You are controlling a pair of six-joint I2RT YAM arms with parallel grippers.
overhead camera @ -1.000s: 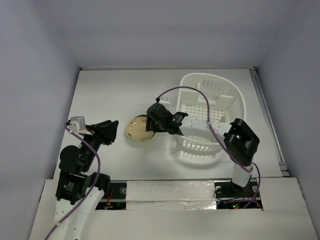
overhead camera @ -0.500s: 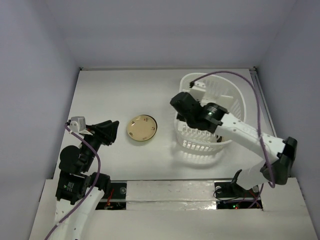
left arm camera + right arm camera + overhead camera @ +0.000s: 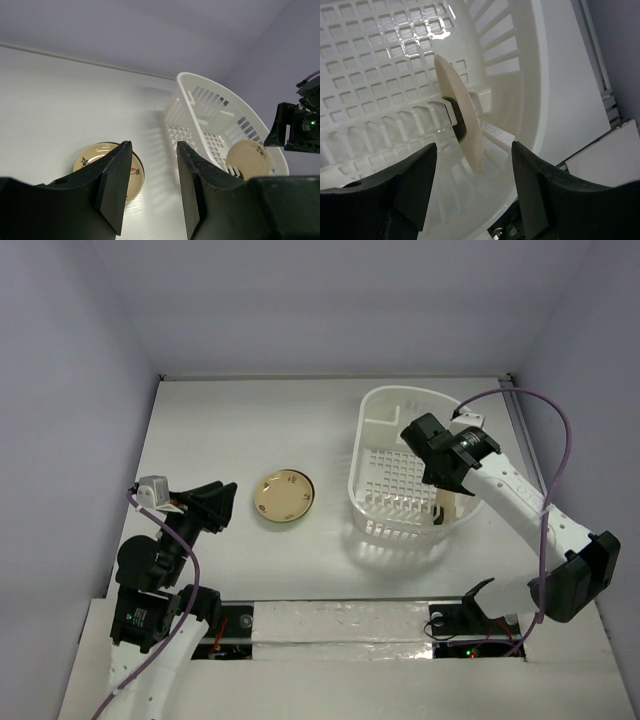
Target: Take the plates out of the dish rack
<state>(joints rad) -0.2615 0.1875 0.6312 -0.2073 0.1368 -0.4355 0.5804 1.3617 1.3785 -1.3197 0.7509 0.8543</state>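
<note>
R hand [image 3: 474, 150] had swung back from tan plate [image 3: 284, 496], left on worktop [image 3: 220, 420], to dish rack [image 3: 375, 410]. It hung wide open & empty astride upright cream plate [image 3: 462, 110], prob. next pick. L hand [image 3: 150, 165] sat half-open, empty.

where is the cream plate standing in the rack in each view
Top external: cream plate edge-on, in the near-right part of the dish rack.
Left wrist: cream plate face-on, right of centre, inside the rack.
Right wrist: cream plate edge-on, at the centre.
Shared landmark: the dish rack's slatted white wall.
</note>
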